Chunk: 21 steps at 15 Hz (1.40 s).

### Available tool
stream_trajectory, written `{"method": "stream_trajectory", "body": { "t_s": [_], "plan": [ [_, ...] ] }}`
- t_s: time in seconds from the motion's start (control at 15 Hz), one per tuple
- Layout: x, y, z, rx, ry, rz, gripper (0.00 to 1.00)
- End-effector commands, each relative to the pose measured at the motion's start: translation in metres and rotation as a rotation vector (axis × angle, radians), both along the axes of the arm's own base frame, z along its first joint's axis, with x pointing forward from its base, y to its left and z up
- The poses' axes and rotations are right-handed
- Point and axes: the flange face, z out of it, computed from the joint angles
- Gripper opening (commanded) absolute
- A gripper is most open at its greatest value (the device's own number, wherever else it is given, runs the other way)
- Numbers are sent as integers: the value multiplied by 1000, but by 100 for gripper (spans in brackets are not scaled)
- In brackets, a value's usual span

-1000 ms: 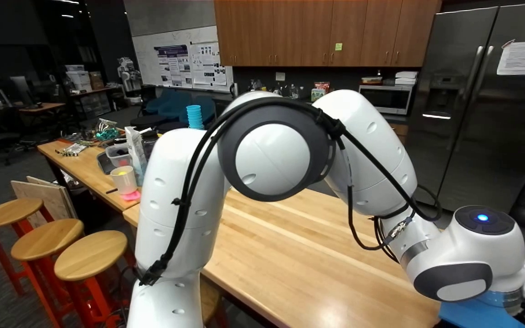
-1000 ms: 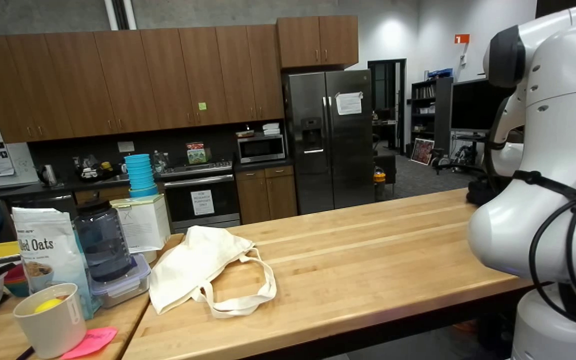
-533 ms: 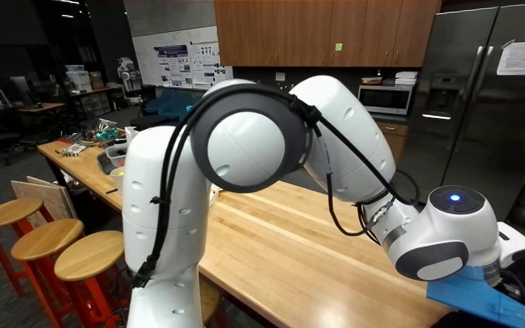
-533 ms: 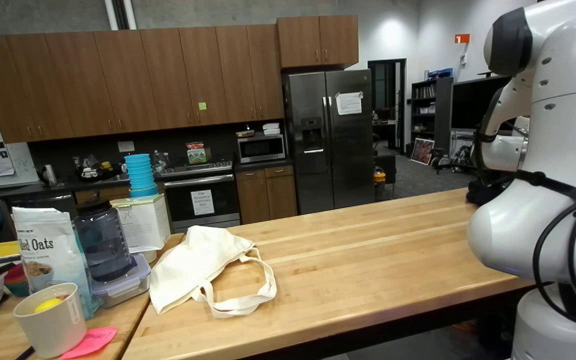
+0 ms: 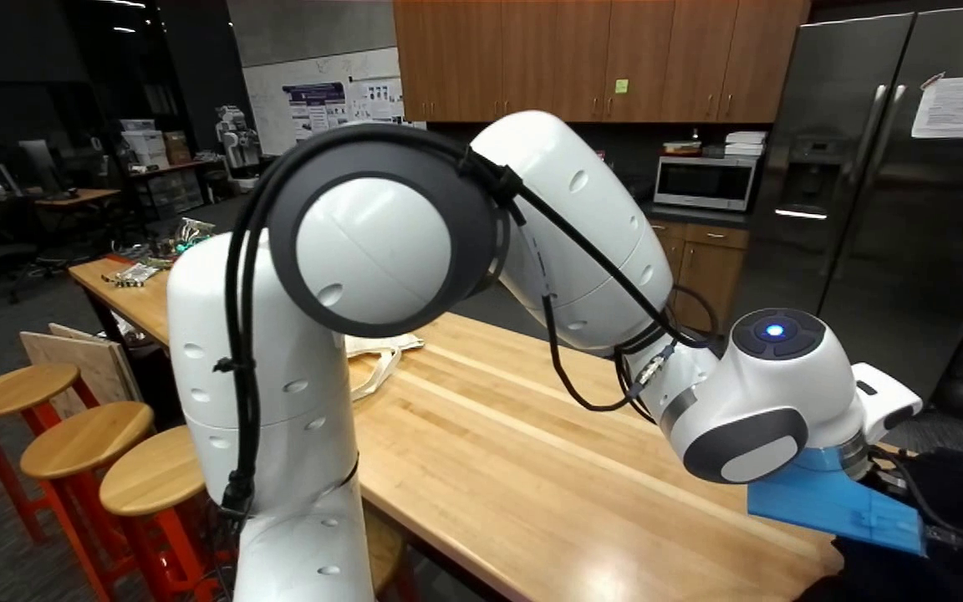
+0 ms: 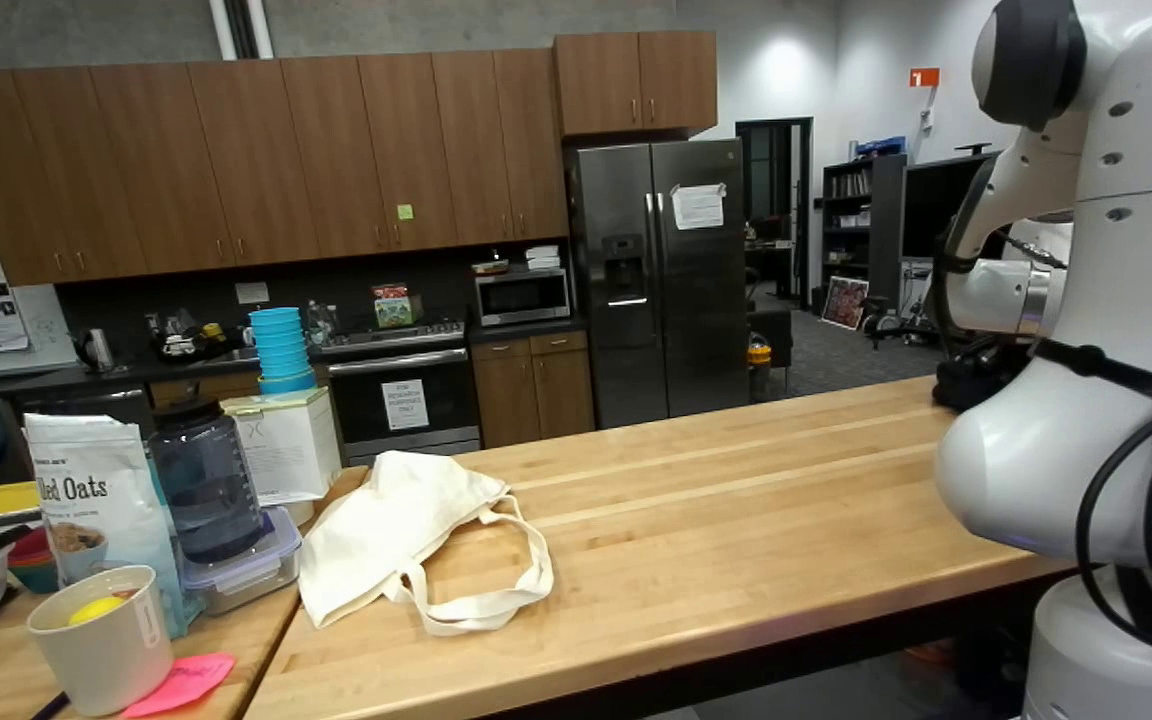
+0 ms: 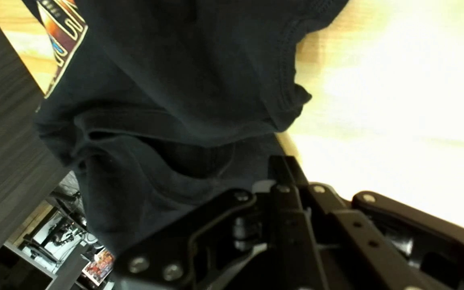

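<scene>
near dark cloth point(image 7: 208, 76), the arm point(image 5: 607, 213) arches (elbow point(image 5: 374, 249) high), jaws together.

Robot arm point(image 5: 373, 251) farther left and higher in an exterior view, its blue bracket point(image 5: 837, 503) drawn fully into view near the right edge of the bench point(image 5: 582, 493), more dark cloth point(image 5: 908, 577) showing there, more tote bag point(image 5: 379, 344) uncovered

The white arm point(image 5: 573, 238) bends at its high elbow point(image 5: 374, 249) and slopes down to the wrist point(image 5: 782, 401), while the pincer point(image 7: 286, 165) has its fingers point(image 7: 277, 171) together, tips side by side
</scene>
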Motion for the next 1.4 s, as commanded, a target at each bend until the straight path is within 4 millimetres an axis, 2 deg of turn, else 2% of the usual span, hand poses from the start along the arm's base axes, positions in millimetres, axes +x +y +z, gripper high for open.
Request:
{"method": "stream_trajectory", "body": {
  "t_s": [0.0, 0.2, 0.67, 1.27, 1.33],
  "plan": [
    [-7, 32, 20, -56, -20, 65, 0],
    [-3, 59, 32, -89, -50, 111, 0],
    [23, 156, 55, -90, -221, 181, 0],
    [45, 259, 75, -135, -220, 337, 0],
    [46, 270, 78, -150, -215, 351, 26]
  ]
}}
